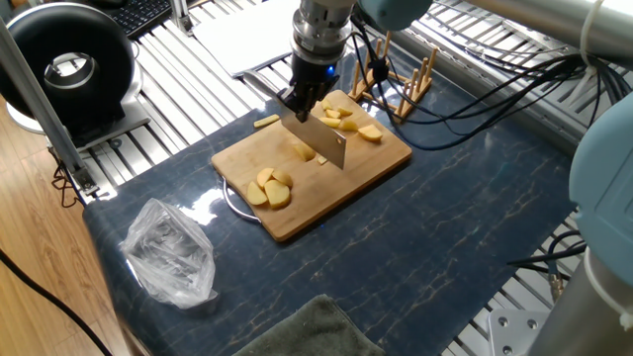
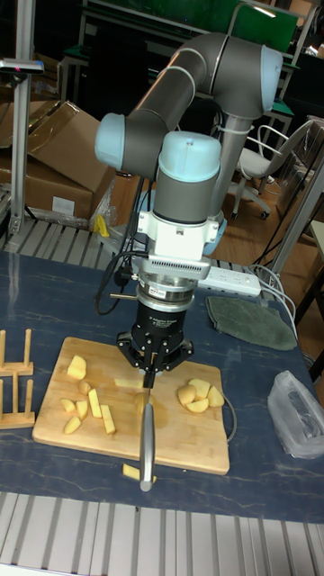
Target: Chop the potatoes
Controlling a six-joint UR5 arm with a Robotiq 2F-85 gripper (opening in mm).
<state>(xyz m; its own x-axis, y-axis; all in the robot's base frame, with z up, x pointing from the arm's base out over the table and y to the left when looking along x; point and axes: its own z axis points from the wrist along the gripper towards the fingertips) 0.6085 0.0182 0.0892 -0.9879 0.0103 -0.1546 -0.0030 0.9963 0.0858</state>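
Observation:
A bamboo board (image 1: 341, 183) (image 2: 175, 450) lies on the dark mat. The potatoes lie on it in two groups: rounded pieces (image 1: 269, 188) (image 2: 198, 394) at one end and wedges and sticks (image 1: 346, 121) (image 2: 85, 405) at the other. One piece (image 1: 302, 150) sits mid-board, partly behind the blade. A stray stick (image 1: 264, 121) (image 2: 132, 471) lies just off the board's edge. My gripper (image 1: 305, 99) (image 2: 153, 358) is shut on the top edge of a knife's blade, which stands edge-down across the middle of the board.
A wooden rack (image 1: 401, 84) (image 2: 13, 378) stands beside the board's wedge end. A crumpled plastic bag (image 1: 170, 252) (image 2: 301, 414) and a green towel (image 1: 307, 331) (image 2: 252, 322) lie beyond the other end. Black cables (image 1: 475, 104) trail over the mat behind the board.

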